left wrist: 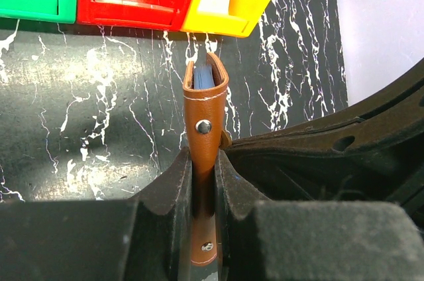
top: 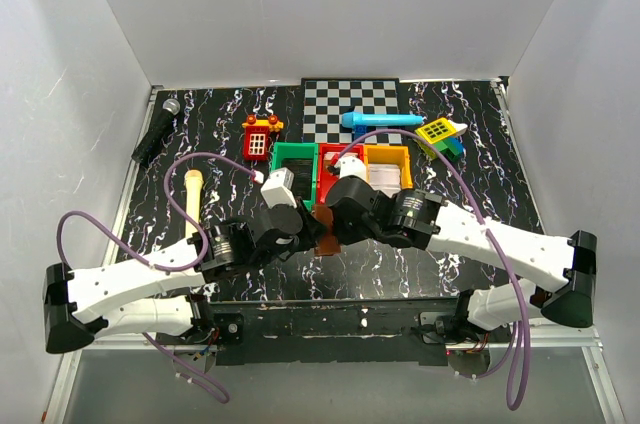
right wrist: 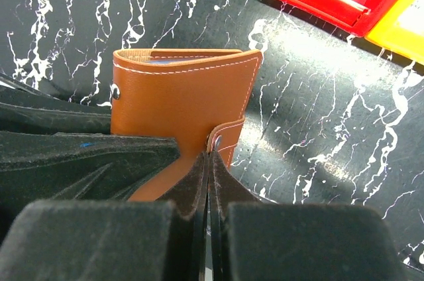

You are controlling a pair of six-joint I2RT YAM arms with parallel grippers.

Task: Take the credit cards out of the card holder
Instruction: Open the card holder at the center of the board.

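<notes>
Top external: card holder (top: 324, 242) mostly hidden, left tool (left wrist: 204, 168) clamped on it, right tool (right wrist: 209, 162) pinching its strap (right wrist: 229, 131).

Bins and toys on a black, white-veined table (top: 220, 114)

Three bins stand side by side in the middle: green (top: 281, 151), red (top: 328, 151), yellow (top: 386, 151), left to right. Behind them lies a checkered board (top: 345, 99), with a blue toy (top: 380, 121) across its near right corner. A red toy (top: 261, 137) sits left of the board and a yellow-and-green block (top: 441, 136) to the right. A black microphone (top: 157, 131) and a cream stick (top: 192, 199) lie along the left side.
</notes>
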